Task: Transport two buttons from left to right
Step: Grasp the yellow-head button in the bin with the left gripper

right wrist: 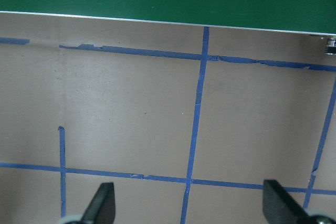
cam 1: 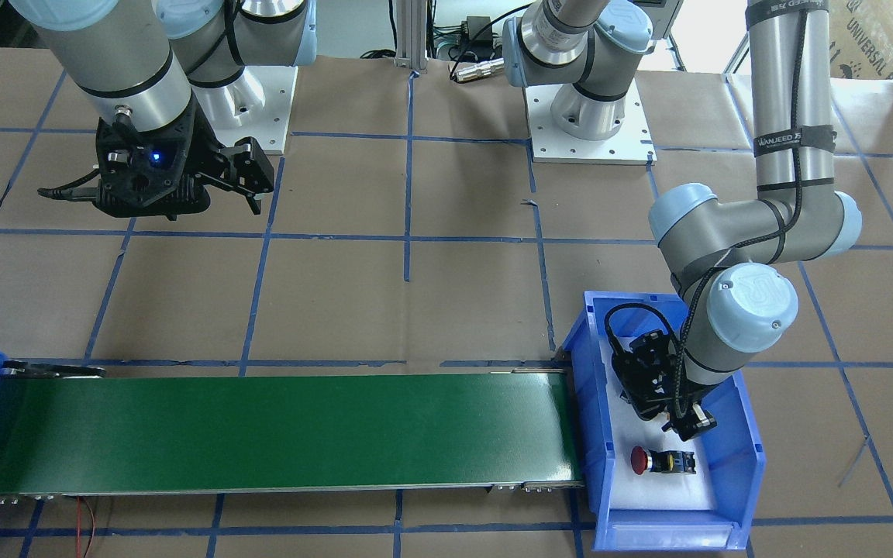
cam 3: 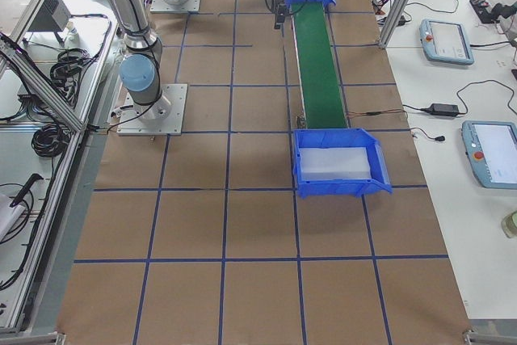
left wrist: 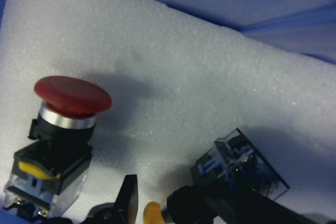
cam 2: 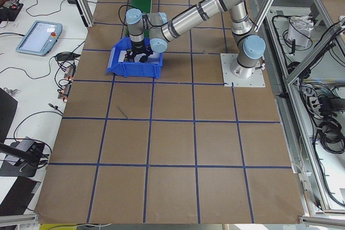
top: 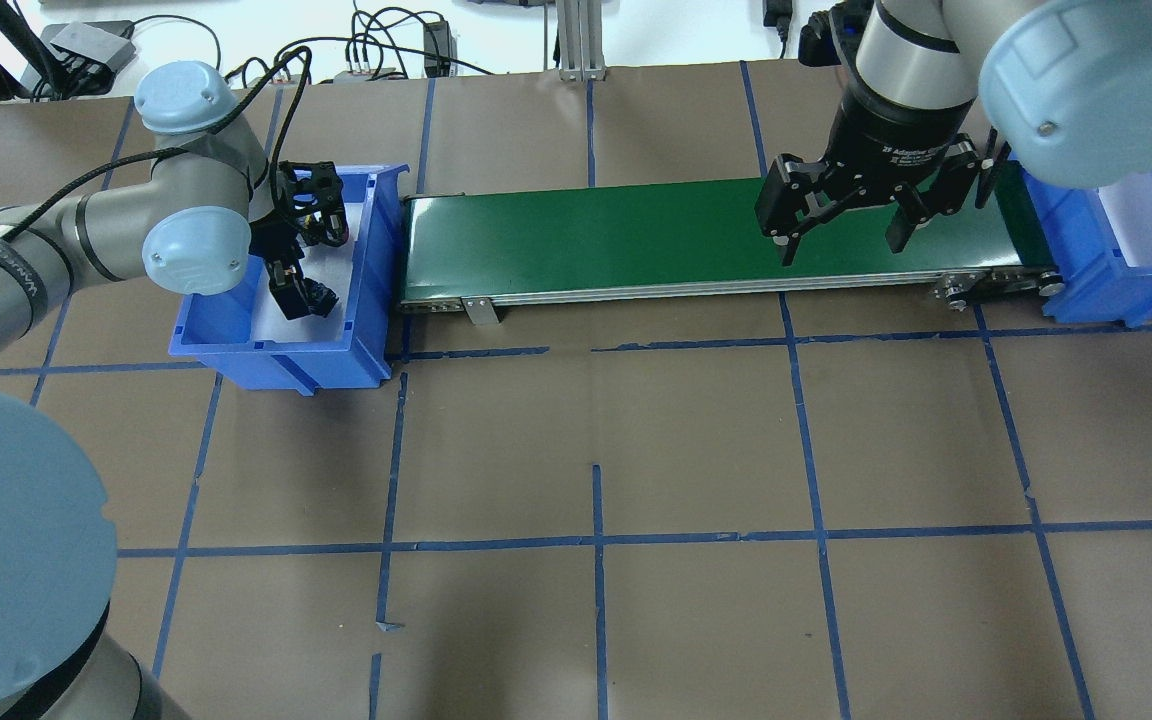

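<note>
Front view: the left arm bends steeply down, its left gripper [cam 1: 687,422] inside the blue bin [cam 1: 749,453] on the picture's right, just beside the lying red button [cam 1: 660,461].
Overhead: the right gripper [top: 841,248] hangs spread wide at the belt's [top: 586,240] right end.
Left wrist: its fingers are open by the yellow button [left wrist: 244,169].

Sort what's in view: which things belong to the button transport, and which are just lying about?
Job: red button, yellow button, left bin, green conveyor, right bin.
Lying about: teach pendants, power brick.
</note>
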`<move>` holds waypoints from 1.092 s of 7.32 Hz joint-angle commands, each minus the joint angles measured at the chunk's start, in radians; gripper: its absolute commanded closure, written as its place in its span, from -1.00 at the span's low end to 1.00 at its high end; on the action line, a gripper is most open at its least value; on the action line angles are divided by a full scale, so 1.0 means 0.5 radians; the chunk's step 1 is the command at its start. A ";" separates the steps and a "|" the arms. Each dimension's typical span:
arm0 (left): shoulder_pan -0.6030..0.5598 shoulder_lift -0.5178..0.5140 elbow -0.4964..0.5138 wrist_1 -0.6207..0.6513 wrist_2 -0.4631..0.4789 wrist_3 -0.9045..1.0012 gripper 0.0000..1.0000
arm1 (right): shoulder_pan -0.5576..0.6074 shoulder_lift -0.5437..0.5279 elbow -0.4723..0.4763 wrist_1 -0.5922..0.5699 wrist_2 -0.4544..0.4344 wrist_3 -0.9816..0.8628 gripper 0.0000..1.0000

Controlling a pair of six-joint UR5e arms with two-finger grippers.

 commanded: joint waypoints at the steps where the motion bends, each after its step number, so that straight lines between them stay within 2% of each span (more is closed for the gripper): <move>1: 0.000 0.046 0.022 -0.076 -0.003 0.004 -0.83 | 0.000 -0.001 0.003 -0.005 0.000 0.000 -0.99; 3: 0.000 0.055 0.022 -0.114 -0.012 0.090 -0.83 | 0.000 -0.004 0.003 -0.005 -0.003 0.000 -0.99; 6: 0.006 -0.003 0.022 -0.120 -0.018 0.540 -0.82 | 0.000 -0.004 0.003 0.004 -0.003 0.000 -0.99; 7: 0.009 -0.009 0.022 -0.120 -0.018 0.563 -0.82 | 0.000 -0.004 0.003 0.004 -0.003 -0.003 -0.99; 8: 0.009 -0.024 -0.006 -0.114 -0.015 0.566 -0.71 | 0.000 -0.004 0.006 0.004 -0.003 0.000 -0.99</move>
